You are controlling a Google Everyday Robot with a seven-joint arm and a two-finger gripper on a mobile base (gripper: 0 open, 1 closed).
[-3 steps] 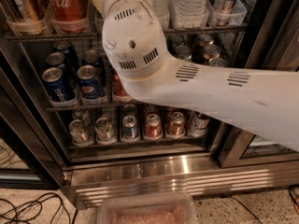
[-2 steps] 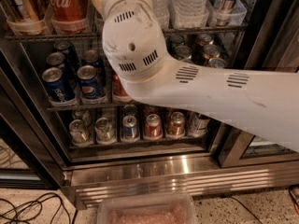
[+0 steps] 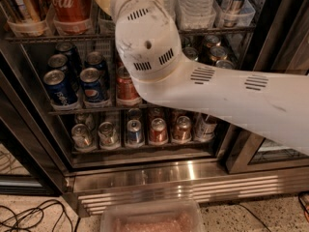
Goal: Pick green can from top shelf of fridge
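White arm point(image 3: 203, 91) reaches to fridge point(image 3: 145, 178) top shelf point(image 3: 53, 36): approach step.
Hand hidden behind arm at shelf, state cannot tell. Next: centre on green can, clear of Coke can point(image 3: 70, 6).

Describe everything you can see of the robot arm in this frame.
The arm is white, plastic-looking and scuffed, with dark vent slots. It enters from the right edge and bends at a round housing in front of the top shelf. The gripper is not in view; it lies somewhere beyond that housing.
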